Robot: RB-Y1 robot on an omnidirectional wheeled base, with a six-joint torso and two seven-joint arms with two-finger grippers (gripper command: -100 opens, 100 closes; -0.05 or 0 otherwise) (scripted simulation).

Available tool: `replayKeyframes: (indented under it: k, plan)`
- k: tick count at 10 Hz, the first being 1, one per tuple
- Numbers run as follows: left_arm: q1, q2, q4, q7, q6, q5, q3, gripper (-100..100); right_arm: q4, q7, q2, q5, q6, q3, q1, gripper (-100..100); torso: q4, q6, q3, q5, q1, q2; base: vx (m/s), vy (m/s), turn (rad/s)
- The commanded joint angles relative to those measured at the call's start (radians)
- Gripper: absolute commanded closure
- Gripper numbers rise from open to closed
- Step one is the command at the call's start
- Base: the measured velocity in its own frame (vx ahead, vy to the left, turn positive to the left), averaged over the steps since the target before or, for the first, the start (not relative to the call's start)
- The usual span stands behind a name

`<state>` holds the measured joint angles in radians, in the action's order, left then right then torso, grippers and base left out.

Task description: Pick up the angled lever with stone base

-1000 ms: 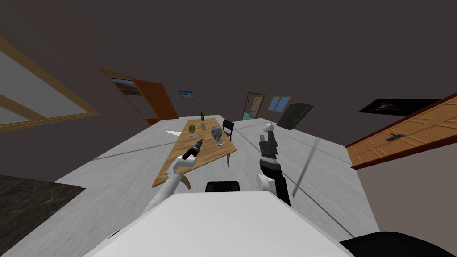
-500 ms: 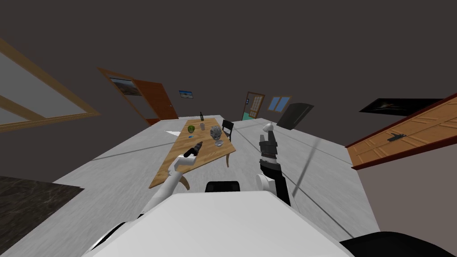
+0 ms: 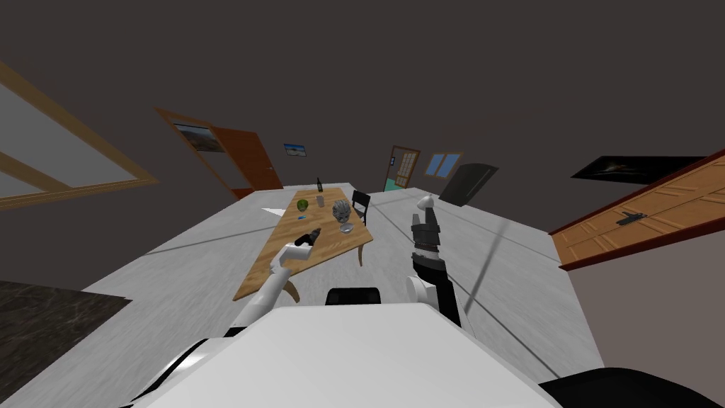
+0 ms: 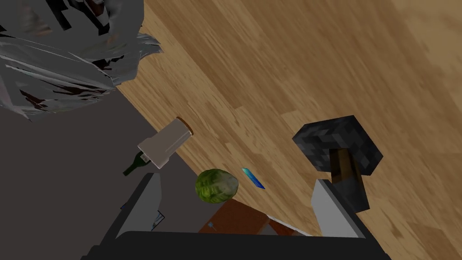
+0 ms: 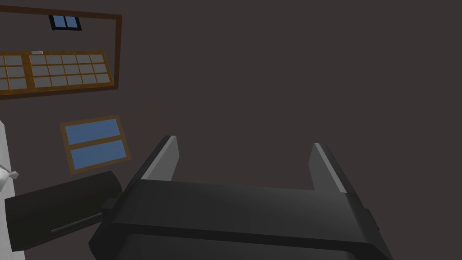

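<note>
The lever (image 4: 337, 145) is a dark cobbled stone block with a short brown stick slanting from it, resting on the wooden table (image 4: 279, 67). My left gripper (image 4: 235, 180) hovers over the table with its fingers open. The lever lies just past the tip of one finger (image 4: 336, 212), off to the side of the gap, and nothing is held. In the head view the left gripper (image 3: 311, 235) is stretched out above the table's middle. My right gripper (image 3: 423, 205) is raised to the right of the table, open and empty.
On the table beyond the left gripper lie a green ball (image 4: 216, 185), a small blue item (image 4: 252, 177), a beige cup (image 4: 166, 142), a dark bottle (image 4: 134, 164) and a crumpled grey object (image 4: 67, 54). A bowl (image 3: 346, 227) sits near the right edge; a black chair (image 3: 362, 204) stands behind.
My left arm has stayed in about the same spot over the table. The right arm has not moved.
</note>
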<state>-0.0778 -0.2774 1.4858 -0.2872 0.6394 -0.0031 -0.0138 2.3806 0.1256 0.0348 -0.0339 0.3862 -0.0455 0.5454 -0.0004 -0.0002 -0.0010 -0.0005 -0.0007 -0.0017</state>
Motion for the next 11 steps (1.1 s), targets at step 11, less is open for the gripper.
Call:
replayKeyframes:
  k: [11]
  plan:
    - [-0.094,-0.062,-0.192,-0.105,0.225,0.029,-0.006,-100,0.000,0.000,0.000,0.000,0.000,0.000,0.000,0,0.000,0.000,-0.001,0.001,0.007,-0.001,0.024,0.020,0.006]
